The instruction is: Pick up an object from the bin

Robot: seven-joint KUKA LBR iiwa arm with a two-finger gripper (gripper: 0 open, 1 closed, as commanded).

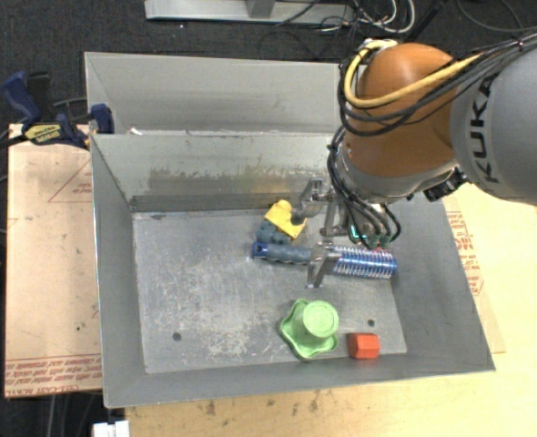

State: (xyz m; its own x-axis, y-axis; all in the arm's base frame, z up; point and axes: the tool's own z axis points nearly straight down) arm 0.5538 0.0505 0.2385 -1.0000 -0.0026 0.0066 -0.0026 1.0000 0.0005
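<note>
The gripper, its fingers spread wide, hangs over the middle of the grey metal bin, by a lumpy blue toy and a ridged blue tube.

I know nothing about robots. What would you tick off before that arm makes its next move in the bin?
1. Tool open: ok, its fingers look spread.
2. Something to grab under it: ok, a blue-grey piece and a blue ridged roll lie there.
3. Just one thing between the fingers: cannot tell, the two blue things meet by one finger.
4. Yellow block clear: not ok, it sits close beside the other finger.
5. Green cap and red cube out of the way: ok, both lie apart at the front.
</note>
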